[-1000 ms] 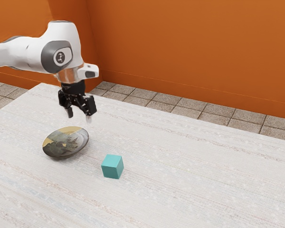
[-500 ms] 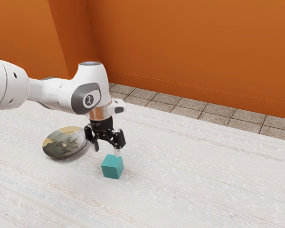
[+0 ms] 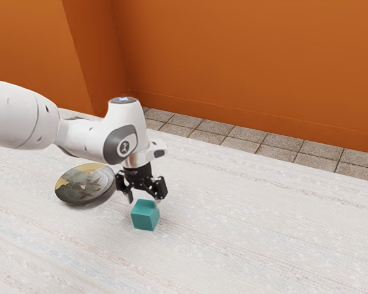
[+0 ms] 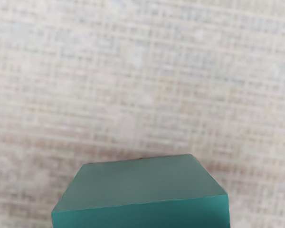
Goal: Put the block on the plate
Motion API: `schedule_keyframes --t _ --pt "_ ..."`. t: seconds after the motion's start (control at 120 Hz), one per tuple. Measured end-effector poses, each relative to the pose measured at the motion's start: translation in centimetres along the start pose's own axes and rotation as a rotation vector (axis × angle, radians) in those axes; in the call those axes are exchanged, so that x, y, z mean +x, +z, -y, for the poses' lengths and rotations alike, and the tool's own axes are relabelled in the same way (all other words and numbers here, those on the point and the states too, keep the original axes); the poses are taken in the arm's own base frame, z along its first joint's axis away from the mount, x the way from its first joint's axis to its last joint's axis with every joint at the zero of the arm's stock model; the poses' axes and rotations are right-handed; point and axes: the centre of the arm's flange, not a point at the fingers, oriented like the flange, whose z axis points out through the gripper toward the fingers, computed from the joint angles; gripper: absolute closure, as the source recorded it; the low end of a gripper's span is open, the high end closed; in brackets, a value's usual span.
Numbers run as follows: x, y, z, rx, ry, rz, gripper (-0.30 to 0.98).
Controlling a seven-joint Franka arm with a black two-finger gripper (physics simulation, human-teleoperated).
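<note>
Black is the pincer (image 3: 144,201), and its fingers stand wide apart, I think because they must go down on both sides of the teal block (image 3: 145,215). The block sits on the pale table (image 3: 251,233), just under them, not gripped. Farther, toward the exterior view's left, lies the patterned plate (image 3: 81,185), without the block; so closing the grip should come before lifting.

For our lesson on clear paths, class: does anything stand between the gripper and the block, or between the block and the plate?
Nothing visible does. The gripper is open right over the block, with no object between them, and no obstacle shows between the block and the plate.
</note>
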Motion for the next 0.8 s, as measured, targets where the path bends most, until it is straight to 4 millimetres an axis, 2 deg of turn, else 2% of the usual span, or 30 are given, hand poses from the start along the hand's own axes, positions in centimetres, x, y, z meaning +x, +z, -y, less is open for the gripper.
schedule_keyframes --t 0.275,0.608,0.8 --pt "0.4 1.9 0.7 0.000 -0.030 0.011 0.01" --pt "0.8 3.0 -0.1 0.003 -0.025 0.014 0.20" --pt "0.8 3.1 -0.3 0.002 -0.026 0.013 0.26"
